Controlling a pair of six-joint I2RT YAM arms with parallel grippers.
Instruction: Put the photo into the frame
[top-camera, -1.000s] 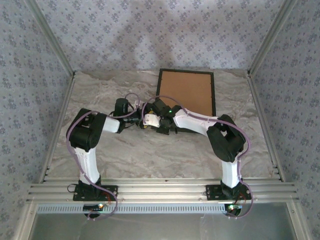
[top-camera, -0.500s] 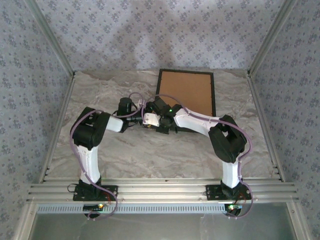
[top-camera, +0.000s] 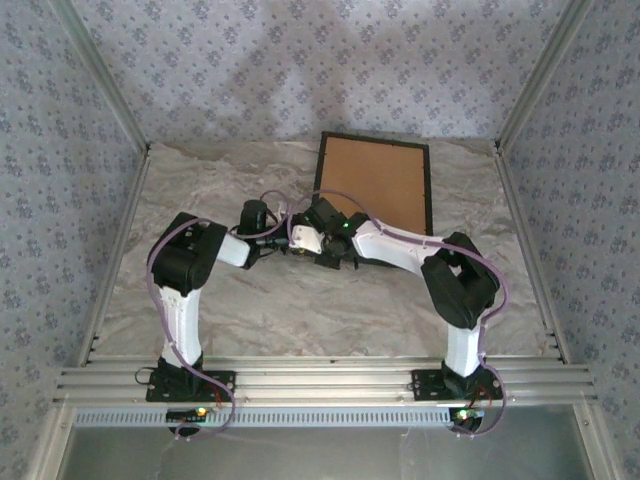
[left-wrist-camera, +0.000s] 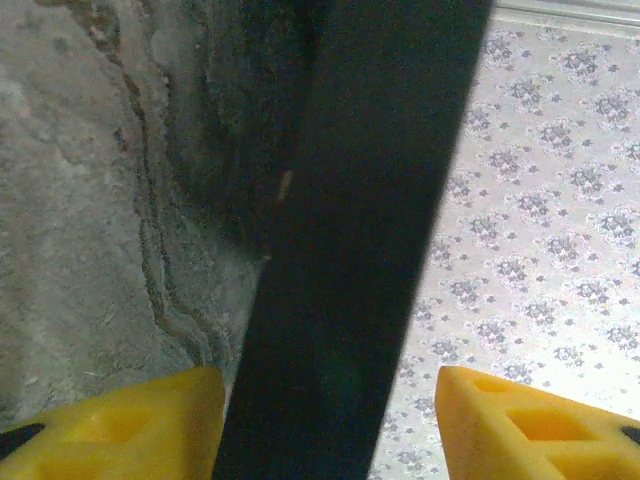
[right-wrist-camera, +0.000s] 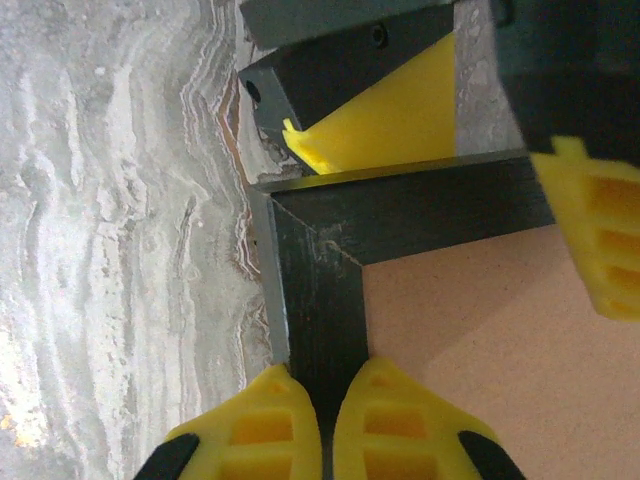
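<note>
- The frame lies at the tabletop's far edge, right of centre, with the brown backing board facing up.
- The right gripper is pinching the frame's near rail, just by its near-left corner.
- The left gripper is half-open, straddling the adjoining rail without clamping it.
- Is the photo inside? I cannot tell, so I'd call insertion unconfirmed.

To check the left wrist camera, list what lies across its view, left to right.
Across it: table → frame → wall.
</note>
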